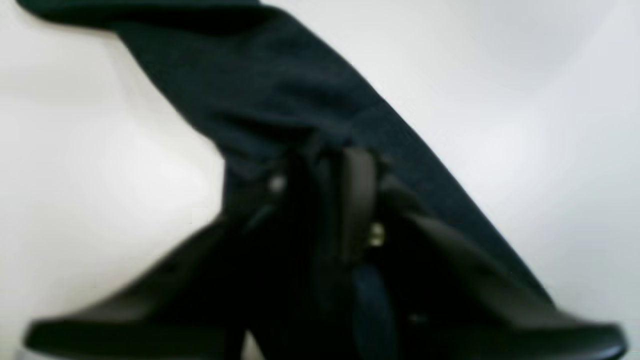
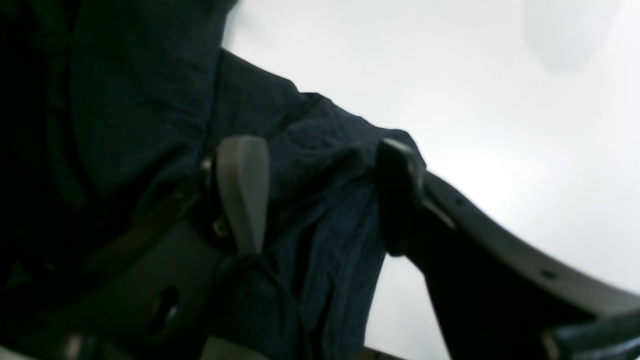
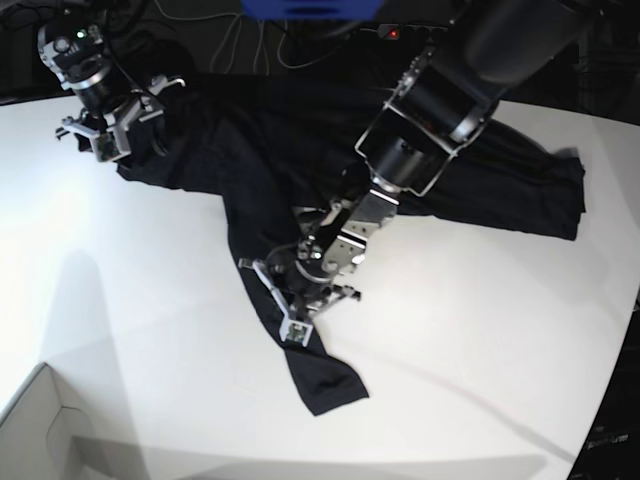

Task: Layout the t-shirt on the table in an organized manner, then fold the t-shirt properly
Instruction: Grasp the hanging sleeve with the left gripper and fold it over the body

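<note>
Across the white desk (image 3: pixel 150 330) lies one black t-shirt (image 3: pixel 300 170), crumpled and unspread, a long strip of it trailing toward the desk's near edge. My left hand (image 3: pixel 297 300) sits on that strip, fingers drawn together and, by the wrist view, pinching cloth. My right hand (image 3: pixel 112 128), at the shirt's far corner, stands apart with fabric bunched between its fingers, not clamped. Step in hand, as I judge: laying out. Next move calls for pulling the strip outward to flatten it. Count: one shirt, two hands.
</note>
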Controlling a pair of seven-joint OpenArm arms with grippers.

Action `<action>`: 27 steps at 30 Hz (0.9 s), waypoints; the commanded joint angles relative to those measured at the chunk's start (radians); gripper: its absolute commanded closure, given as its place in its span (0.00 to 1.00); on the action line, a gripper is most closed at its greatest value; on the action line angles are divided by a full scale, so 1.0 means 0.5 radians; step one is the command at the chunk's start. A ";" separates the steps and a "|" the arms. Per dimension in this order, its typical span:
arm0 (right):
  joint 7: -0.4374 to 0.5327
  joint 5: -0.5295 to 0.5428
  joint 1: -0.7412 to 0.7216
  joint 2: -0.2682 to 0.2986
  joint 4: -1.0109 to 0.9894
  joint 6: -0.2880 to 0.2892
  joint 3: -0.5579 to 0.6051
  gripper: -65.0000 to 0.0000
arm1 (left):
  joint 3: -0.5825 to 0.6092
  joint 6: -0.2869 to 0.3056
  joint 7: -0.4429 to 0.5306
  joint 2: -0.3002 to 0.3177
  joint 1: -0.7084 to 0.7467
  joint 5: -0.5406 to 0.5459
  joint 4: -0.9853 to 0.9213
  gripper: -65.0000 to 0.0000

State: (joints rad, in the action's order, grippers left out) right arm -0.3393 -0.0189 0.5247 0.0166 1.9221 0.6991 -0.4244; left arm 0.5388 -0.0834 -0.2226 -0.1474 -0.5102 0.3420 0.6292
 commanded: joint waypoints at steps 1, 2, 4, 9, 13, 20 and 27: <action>0.054 0.039 -0.001 0.014 0.033 -0.002 -0.003 0.47 | 0.004 0.009 -0.093 -0.019 -0.015 0.029 0.020 0.90; 0.054 0.039 -0.001 0.014 0.033 -0.002 -0.003 0.47 | 0.004 0.006 -0.093 -0.019 -0.009 0.042 0.053 0.95; 0.054 0.039 -0.005 0.014 0.033 -0.002 0.000 0.47 | -0.002 0.003 -0.096 -0.019 0.019 0.118 0.170 1.00; 0.054 0.039 -0.005 0.024 0.030 -0.002 0.000 0.47 | -0.137 -0.001 -0.103 0.125 0.215 0.370 0.771 1.00; 0.054 0.039 -0.005 0.027 0.030 -0.002 0.000 0.47 | -0.235 -0.001 -0.142 0.281 0.399 0.468 1.210 1.00; 0.054 0.039 -0.014 0.027 0.030 -0.002 0.013 0.47 | -0.659 -0.001 -0.379 0.523 0.844 0.708 1.928 1.00; 0.054 0.039 -0.017 0.063 -0.004 -0.002 0.135 0.47 | -1.045 0.018 -0.373 0.751 1.442 0.922 2.407 1.00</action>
State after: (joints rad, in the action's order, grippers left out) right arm -0.3321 -0.0147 0.5140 0.0437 1.9072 0.6991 -0.3527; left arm 0.0139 -0.0868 -0.4313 0.2276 0.2340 0.7914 1.8091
